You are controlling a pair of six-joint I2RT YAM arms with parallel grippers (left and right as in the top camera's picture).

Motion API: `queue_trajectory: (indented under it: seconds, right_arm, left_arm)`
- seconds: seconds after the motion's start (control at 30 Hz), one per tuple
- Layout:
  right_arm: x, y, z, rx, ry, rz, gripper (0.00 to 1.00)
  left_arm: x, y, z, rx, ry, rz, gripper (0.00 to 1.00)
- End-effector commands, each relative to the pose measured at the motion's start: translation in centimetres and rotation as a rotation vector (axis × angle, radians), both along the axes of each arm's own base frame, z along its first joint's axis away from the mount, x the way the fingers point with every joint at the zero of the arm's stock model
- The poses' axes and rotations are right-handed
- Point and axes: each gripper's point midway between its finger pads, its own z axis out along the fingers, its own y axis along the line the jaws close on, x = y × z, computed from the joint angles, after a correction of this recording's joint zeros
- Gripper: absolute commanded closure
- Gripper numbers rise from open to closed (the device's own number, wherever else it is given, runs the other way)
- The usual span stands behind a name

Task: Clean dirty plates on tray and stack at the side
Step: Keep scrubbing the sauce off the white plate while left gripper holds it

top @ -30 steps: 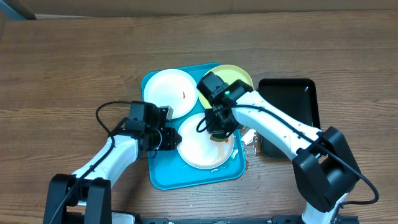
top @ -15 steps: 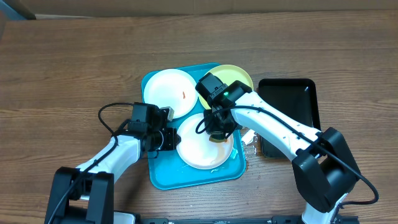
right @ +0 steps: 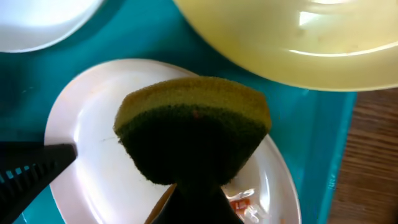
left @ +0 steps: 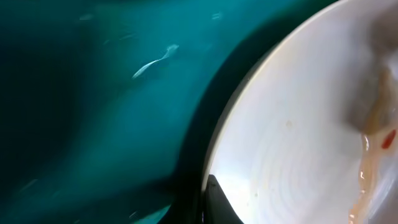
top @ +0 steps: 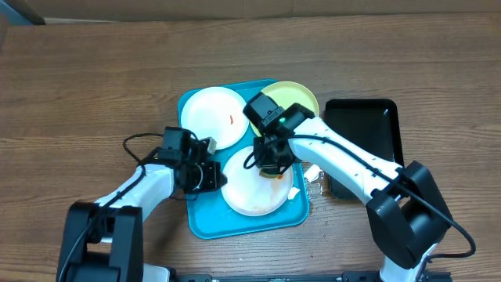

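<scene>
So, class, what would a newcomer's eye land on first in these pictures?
The bright turquoise tray at centre stands out first. Then the right gripper, holding a green-and-yellow sponge over the near white plate, whose left rim the left gripper meets. A red smear shows beside the sponge.

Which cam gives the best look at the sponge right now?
Right wrist: the sponge sits mid-frame, yellow-green top over dark scrub face, above the near white plate. Overhead mostly hides it under the right end effector. Left wrist shows only a blur over the plate, not identifiable.
</scene>
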Motion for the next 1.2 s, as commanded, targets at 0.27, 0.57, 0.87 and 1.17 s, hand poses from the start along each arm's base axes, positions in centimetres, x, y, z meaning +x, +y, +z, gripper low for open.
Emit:
queue_trajectory:
  seconds: [0.27, 0.57, 0.87, 1.17]
  right_arm:
    - [-2.0, 5.0, -0.7, 0.07, -0.063, 0.111, 0.96]
    - [-2.4, 8.3, -5.1, 0.09, -0.059, 0.162, 0.96]
    - [-1.4, 4.1, -8.1, -0.067, -0.009, -0.049, 0.96]
    - [-0.2, 1.2, -8.2, -0.119, 0.014, -0.106, 0.96]
  left_arm:
    - [0.8, 6.3, 3.4, 0.382, 0.003, 0.087, 0.96]
    - [0.5, 6.8, 3.2, 0.423, 0.013, 0.08, 0.96]
    - [0.3, 7.8, 3.1, 0.481, 0.017, 0.089, 0.96]
    - [0.5, 7.5, 3.2, 0.462, 0.013, 0.099, 0.96]
